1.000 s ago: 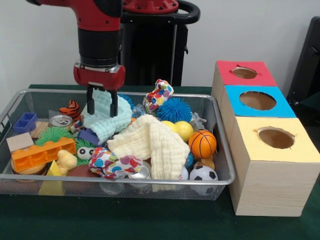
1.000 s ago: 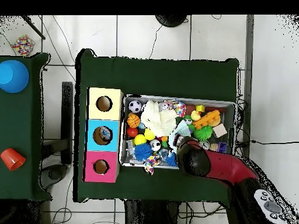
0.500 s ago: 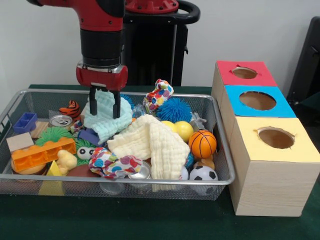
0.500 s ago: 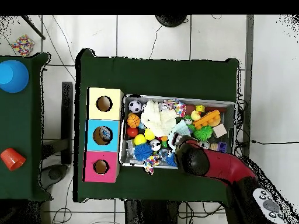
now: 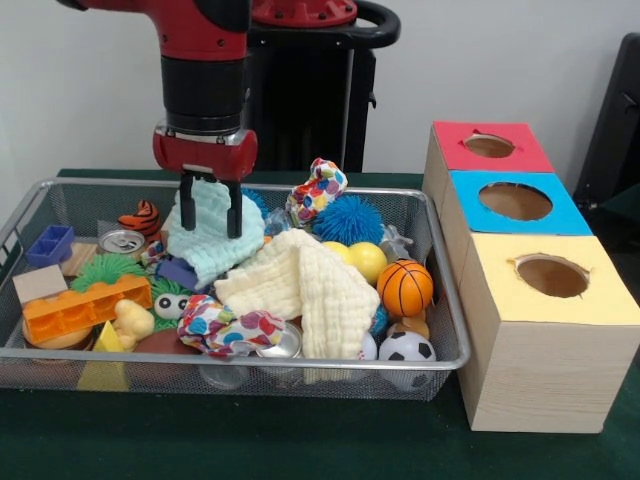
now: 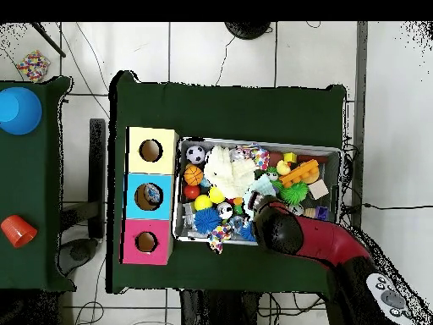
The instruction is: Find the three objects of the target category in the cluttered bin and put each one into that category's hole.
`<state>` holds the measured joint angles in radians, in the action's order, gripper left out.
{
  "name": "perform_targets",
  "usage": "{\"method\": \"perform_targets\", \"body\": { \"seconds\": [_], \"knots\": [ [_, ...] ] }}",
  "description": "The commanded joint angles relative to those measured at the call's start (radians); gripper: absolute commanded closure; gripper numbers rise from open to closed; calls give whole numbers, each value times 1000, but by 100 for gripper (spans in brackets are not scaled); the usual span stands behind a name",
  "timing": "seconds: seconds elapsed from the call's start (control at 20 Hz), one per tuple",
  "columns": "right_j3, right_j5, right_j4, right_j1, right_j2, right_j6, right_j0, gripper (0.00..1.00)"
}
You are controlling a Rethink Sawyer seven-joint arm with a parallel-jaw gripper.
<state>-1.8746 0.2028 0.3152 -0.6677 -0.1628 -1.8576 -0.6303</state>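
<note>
The pincer is at a pale blue cloth, its fingers open at the top fold, over the far left part of the bin on the green counter. The cloth's lower folds seem to rest on the toys below.

Cluttered silver wire-mesh bin, level on table

Tool and pale-blue cloth in nearly the same place as before.
</note>
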Motion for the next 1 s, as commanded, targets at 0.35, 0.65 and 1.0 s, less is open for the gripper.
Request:
{"method": "perform_targets", "body": {
  "seconds": [0.35,0.65,1.0],
  "knots": [
    [-70,-112,-132,-41,2,-266,105,0],
    [-89,-84,-200,-78,55,-279,179,0],
    [-99,-82,-246,-85,83,-265,219,0]
  ]
}}
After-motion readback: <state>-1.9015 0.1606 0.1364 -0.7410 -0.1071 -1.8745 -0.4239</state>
